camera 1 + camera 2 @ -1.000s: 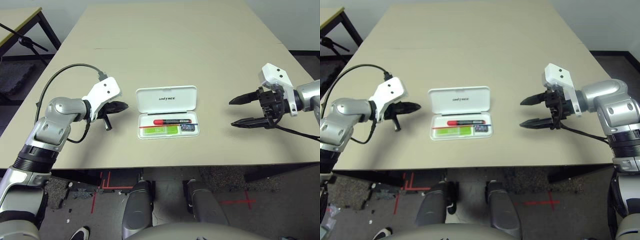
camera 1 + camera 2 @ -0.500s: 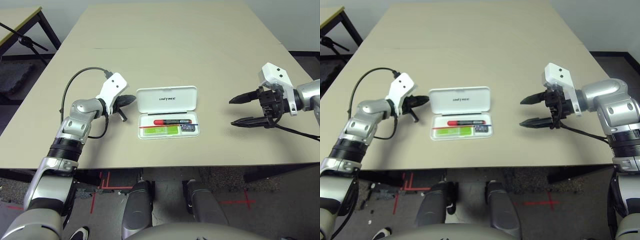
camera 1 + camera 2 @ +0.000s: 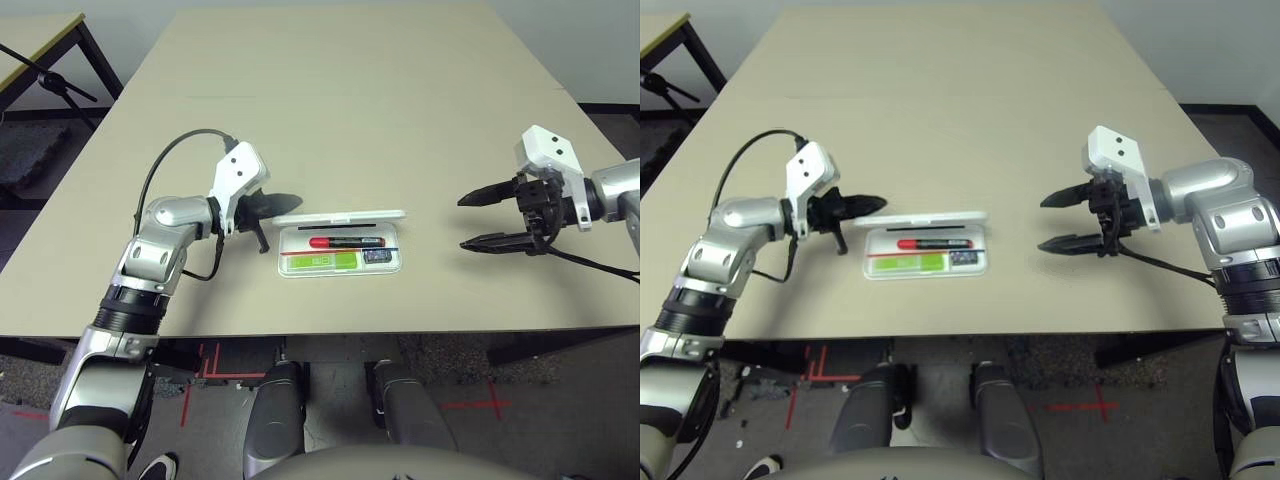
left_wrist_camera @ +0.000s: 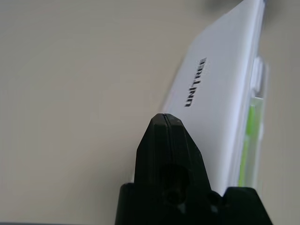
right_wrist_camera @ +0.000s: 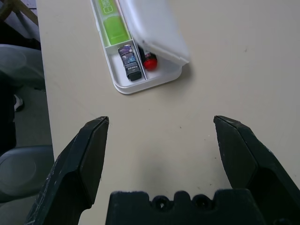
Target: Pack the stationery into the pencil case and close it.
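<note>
- Closing step: our left pincer (image 3: 285, 203), fingers together, nudges the pencil case (image 3: 340, 262) lid (image 3: 338, 216) half up, mid-tabletop (image 3: 330, 90), stationery inside.
- Right pincer (image 3: 480, 221) hangs apart, far right.
- Next, we'd tip it shut.

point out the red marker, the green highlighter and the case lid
red marker (image 3: 338, 241): left eye view, on the middle of its barrel, inside the tray.
green highlighter (image 3: 324, 261): left eye view, on its lime body.
case lid (image 3: 340, 215): left eye view, on the white edge of the half-raised lid.

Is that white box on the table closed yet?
Not yet: the pencil case lid stands half raised, with the red marker visible underneath.
</note>
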Tool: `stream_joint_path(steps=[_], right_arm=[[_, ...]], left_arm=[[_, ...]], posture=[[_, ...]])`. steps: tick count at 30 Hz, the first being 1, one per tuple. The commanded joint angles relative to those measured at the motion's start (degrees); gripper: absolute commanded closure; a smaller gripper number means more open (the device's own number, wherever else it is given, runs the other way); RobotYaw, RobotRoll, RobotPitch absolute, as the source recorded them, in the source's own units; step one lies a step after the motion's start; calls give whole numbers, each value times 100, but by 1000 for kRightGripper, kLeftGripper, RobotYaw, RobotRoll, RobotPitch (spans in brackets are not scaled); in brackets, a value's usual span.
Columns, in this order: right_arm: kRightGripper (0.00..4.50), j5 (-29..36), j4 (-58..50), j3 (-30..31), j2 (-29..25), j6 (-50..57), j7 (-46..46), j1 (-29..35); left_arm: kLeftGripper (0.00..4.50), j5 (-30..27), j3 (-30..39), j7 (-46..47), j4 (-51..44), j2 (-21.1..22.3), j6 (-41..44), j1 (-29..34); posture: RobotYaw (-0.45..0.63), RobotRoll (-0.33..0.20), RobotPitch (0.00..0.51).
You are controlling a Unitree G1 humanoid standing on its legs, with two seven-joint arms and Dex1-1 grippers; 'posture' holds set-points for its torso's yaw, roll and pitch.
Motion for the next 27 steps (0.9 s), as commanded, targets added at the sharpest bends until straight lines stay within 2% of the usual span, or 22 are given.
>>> stream_joint_path(steps=[1,9,18,23,26,27], right_arm=[[0,-66,7,99,50,-67,-3,-38],[0,-108,-8,138,84,-95,-15,-9],[0,-139,-40,183,128,-127,-52,41],[0,-164,-27,199,150,-151,-57,36],[0,-192,50,162,228,-218,-167,-3],[0,-189,89,136,266,-258,-211,-14]], left_arm=[[4461,121,-276,-81,-184,45,89,199],[4461,593,-668,120,147,-64,-160,265],[4461,1237,-1127,61,568,100,-576,349],[4461,1199,-1175,-49,517,87,-571,395],[4461,1015,-978,48,479,-16,-533,382],[4298,895,-855,89,450,-73,-476,356]], posture=[[-15,0,122],[-18,0,125],[-23,0,126],[-21,0,127],[-21,0,127],[-21,0,127]])
